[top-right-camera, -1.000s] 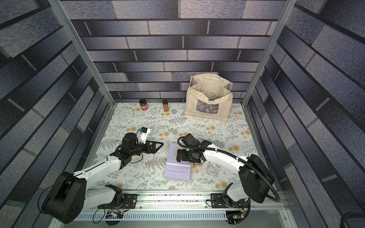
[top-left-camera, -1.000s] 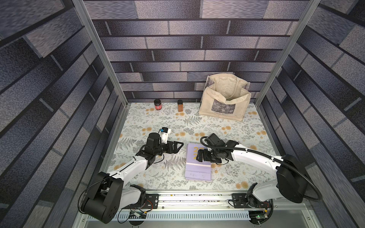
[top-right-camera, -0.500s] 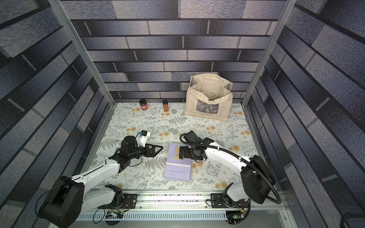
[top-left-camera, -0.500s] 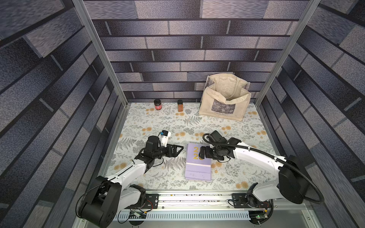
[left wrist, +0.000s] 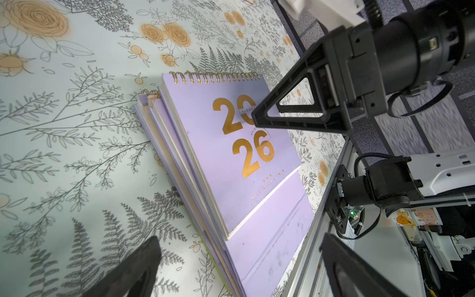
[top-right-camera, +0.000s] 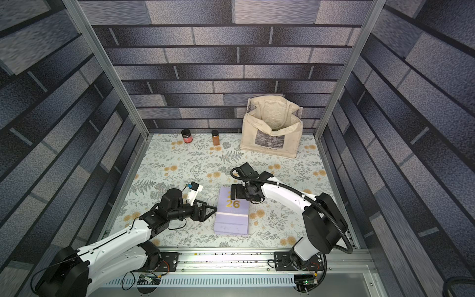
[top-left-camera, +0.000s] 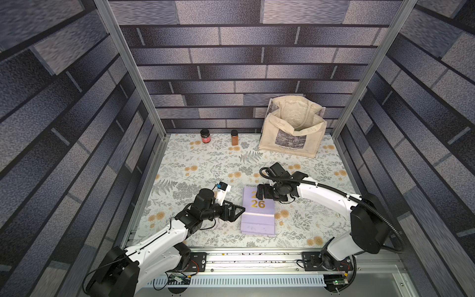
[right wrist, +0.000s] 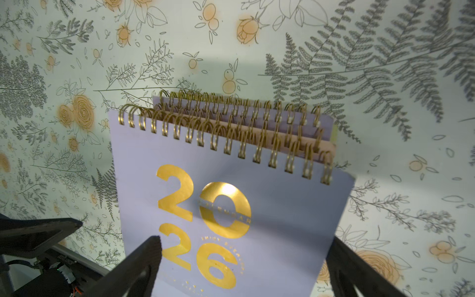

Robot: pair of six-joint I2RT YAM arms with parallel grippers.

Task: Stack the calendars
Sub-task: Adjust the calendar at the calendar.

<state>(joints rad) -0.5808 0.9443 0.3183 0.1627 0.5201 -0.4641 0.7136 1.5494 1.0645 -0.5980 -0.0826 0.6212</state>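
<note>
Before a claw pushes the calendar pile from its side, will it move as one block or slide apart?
Probably apart: the calendars lie fanned, edges stepped. Their smooth covers likely slip over each other. The spirals overlap and might snag.

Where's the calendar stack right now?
In both top views the calendar stack lies on the floral mat near the front rail, left gripper beside it, right gripper over its spiral end.

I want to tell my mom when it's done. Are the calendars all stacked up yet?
Nearly done: the calendars lie in one pile, lilac on top, none lying apart. Nothing is in hand: the left gripper and right gripper are open, empty, close by it. Left: maybe squaring the pile, since the spiral bindings sit staggered.
</note>
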